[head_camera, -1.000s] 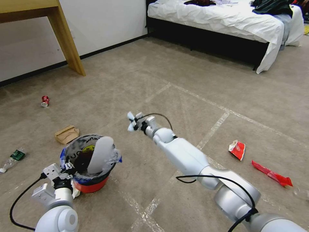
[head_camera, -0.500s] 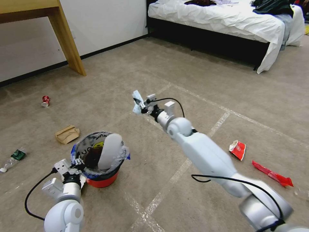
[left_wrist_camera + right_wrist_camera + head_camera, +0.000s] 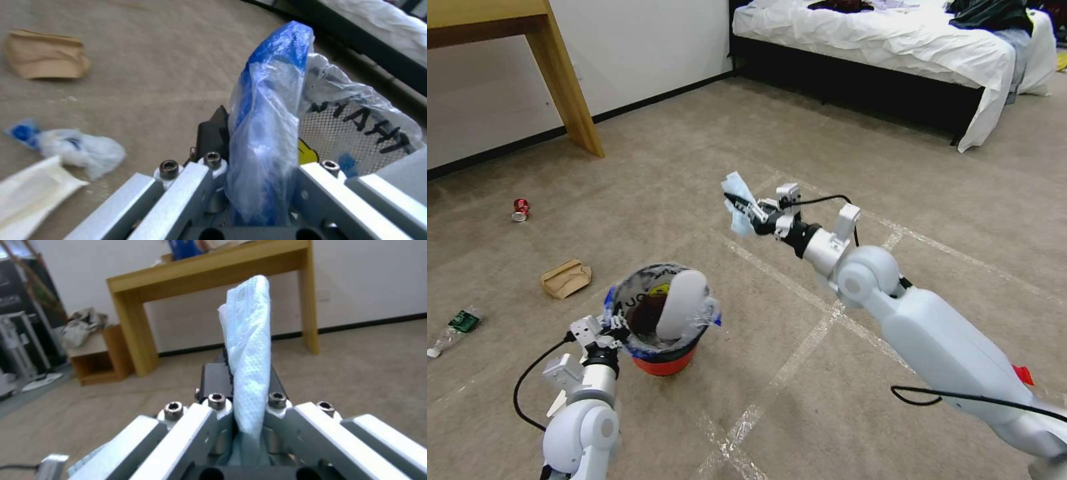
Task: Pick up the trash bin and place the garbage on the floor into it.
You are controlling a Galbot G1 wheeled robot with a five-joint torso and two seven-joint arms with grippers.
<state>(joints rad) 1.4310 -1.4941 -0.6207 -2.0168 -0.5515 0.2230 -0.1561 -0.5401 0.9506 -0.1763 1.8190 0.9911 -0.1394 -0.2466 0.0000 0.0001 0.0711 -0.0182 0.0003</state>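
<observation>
The trash bin [image 3: 662, 363], a small red bucket with a printed clear bag, is low at centre left; I cannot tell if it touches the carpet. My left gripper [image 3: 612, 327] is shut on its bagged rim [image 3: 267, 133]. A white foam piece [image 3: 680, 308] stands inside it. My right gripper [image 3: 748, 215] hovers above and right of the bin, shut on a pale blue tissue [image 3: 735, 200] [image 3: 249, 340]. Garbage on the floor: a red can [image 3: 520, 209], a brown carton [image 3: 565, 278] [image 3: 44, 55], a green-labelled bottle [image 3: 452, 328], crumpled tissue [image 3: 75, 150], and a red wrapper [image 3: 1022, 375] partly behind my right arm.
A wooden table leg [image 3: 570, 93] stands against the wall at the back left. A bed [image 3: 894, 47] with white sheets and dark clothes runs along the back right. Tape lines cross the open carpet between them.
My right gripper has risen and moved right with the tissue held. My left arm has carried the trash bin to the right.
</observation>
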